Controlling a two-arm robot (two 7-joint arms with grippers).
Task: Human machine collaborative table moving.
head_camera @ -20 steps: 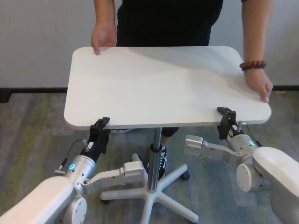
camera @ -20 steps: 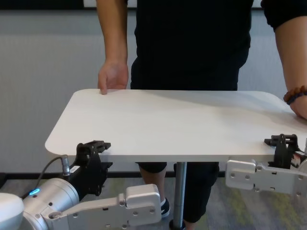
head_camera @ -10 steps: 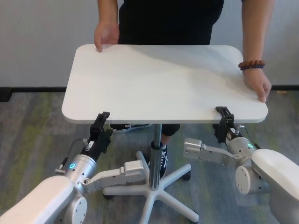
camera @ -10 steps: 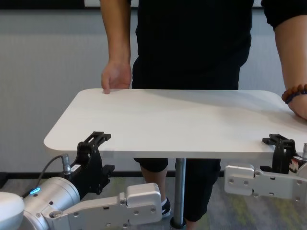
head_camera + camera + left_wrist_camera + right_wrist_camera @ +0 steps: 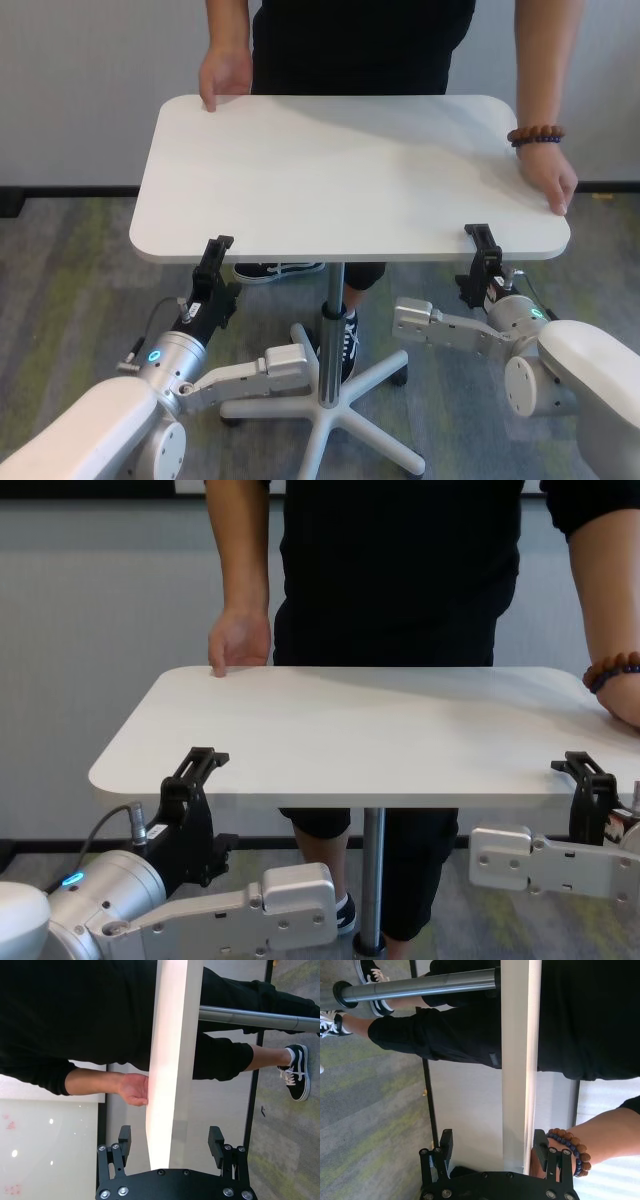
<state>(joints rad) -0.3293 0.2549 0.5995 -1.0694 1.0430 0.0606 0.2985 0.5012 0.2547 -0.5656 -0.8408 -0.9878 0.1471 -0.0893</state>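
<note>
The table [image 5: 340, 170] is a white top on a silver pole [image 5: 333, 300]. The human [image 5: 350, 40] in black stands at its far side, one hand [image 5: 222, 80] on the far left corner and the braceleted hand [image 5: 548, 180] on the right edge. My left gripper [image 5: 212, 268] straddles the near edge at the left; its jaws stand open, apart from the tabletop edge [image 5: 170, 1085]. At the near right corner my right gripper [image 5: 480, 255] is open around the tabletop edge [image 5: 520, 1085] in the same way. Both also show in the chest view: left gripper [image 5: 195, 780], right gripper [image 5: 583, 790].
The pole ends in a white star-shaped base [image 5: 340, 410] on grey-green carpet between my two arms. The human's dark sneaker [image 5: 345, 345] is close behind the pole. A grey wall [image 5: 90, 90] runs behind the human.
Both grippers were shut on the table's near edge and have opened. The tabletop has shifted slightly away from me and to the left.
</note>
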